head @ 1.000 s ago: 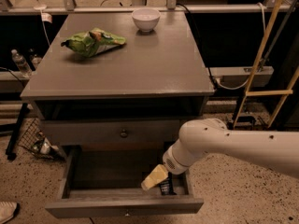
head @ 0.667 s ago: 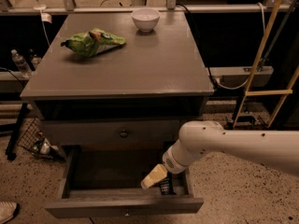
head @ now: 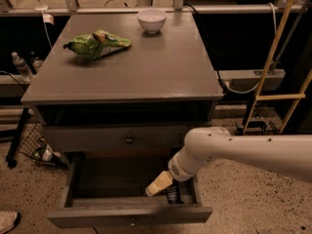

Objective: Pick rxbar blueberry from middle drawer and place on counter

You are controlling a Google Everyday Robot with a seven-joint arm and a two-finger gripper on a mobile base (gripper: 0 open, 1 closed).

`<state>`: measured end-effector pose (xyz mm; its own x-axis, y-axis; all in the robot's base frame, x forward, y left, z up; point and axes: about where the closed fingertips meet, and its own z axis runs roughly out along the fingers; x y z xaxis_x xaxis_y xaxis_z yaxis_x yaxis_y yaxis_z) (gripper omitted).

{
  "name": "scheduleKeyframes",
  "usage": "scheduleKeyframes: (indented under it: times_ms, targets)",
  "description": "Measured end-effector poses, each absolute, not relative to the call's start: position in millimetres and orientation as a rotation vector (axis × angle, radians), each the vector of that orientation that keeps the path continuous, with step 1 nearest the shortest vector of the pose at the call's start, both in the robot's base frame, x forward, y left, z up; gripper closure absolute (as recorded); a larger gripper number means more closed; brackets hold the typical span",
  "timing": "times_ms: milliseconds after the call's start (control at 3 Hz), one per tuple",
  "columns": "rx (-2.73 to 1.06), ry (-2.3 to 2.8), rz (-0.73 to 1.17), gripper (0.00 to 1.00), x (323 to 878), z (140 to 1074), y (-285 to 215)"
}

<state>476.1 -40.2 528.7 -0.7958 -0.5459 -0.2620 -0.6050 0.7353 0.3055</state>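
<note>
The middle drawer (head: pixel 73 179) is pulled open below the cabinet. The rxbar blueberry (head: pixel 172 194), a small dark wrapper with white print, lies at the drawer's front right corner. My gripper (head: pixel 161 183) reaches down into the drawer from the right on a white arm (head: pixel 234 150). Its cream tip sits right beside the bar on its left, touching or nearly touching it. Part of the bar is hidden by the gripper. The counter (head: pixel 146 67) is the grey top of the cabinet above.
A green snack bag (head: pixel 95 44) lies at the counter's back left and a white bowl (head: pixel 151 19) at the back. A closed drawer front with a round knob (head: pixel 129 140) is above the open drawer. A yellow ladder (head: pixel 273 57) stands to the right.
</note>
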Motion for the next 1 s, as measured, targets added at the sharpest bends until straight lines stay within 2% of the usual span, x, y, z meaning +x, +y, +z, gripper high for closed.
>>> scheduleKeyframes:
  times_ms: [1000]
  targets:
    - [-0.6, 2.978, 0.472, 0.0, 511, 452, -9]
